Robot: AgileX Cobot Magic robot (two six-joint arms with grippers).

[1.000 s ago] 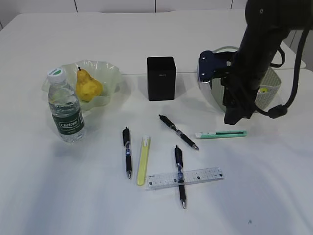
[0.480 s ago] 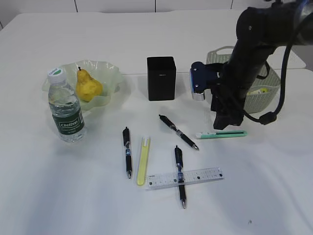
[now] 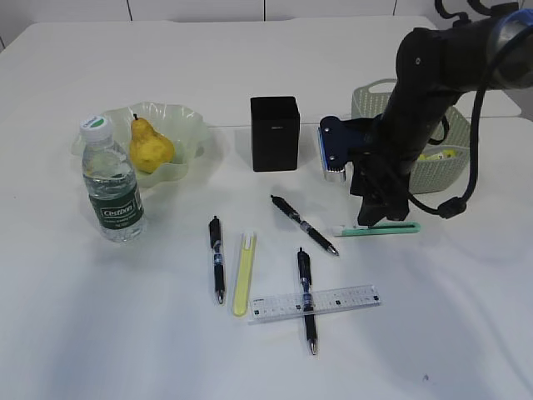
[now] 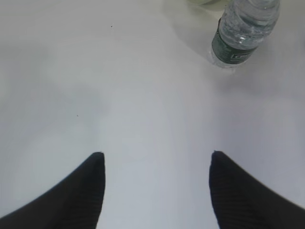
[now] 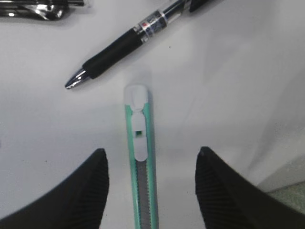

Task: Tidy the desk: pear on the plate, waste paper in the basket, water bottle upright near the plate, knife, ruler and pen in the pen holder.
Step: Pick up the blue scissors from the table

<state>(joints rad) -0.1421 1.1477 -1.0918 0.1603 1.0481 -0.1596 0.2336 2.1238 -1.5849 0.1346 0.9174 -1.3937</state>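
Right wrist view: right pincer (image 5: 150, 183) spread wide, straddling knife (image 5: 141, 162) (untouched); pen (image 5: 126, 45) near.

— What's getting lost over there?
— The arm (image 3: 416, 125) is covering part of the basket (image 3: 445, 171); the knife (image 5: 142, 181) is running off the picture's bottom edge.
— That yellow inside?
— Possibly the waste paper (image 3: 440, 153).
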